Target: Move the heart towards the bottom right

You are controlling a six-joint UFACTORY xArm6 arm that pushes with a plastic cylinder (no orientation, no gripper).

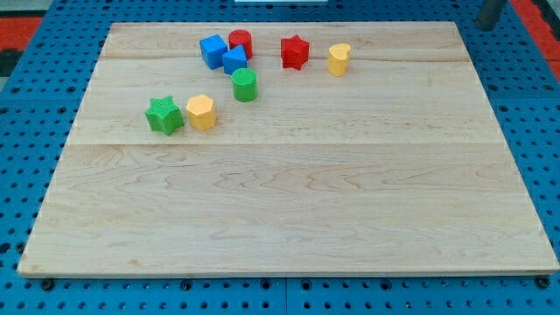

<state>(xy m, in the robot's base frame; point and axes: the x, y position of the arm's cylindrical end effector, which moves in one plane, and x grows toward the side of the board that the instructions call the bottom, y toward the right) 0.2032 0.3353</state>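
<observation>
The yellow heart (339, 59) lies near the top of the wooden board (289, 201), right of centre. A red star (295, 52) sits just to its left. My rod shows only at the view's top right corner, with my tip (486, 26) beyond the board's top right corner. It is far to the right of the heart and touches no block.
A blue cube (212, 50), a second blue block (234, 60) and a red cylinder (241, 41) cluster at the top left. A green cylinder (245, 85) lies below them. A green star (164, 115) and a yellow hexagon (200, 112) sit further left.
</observation>
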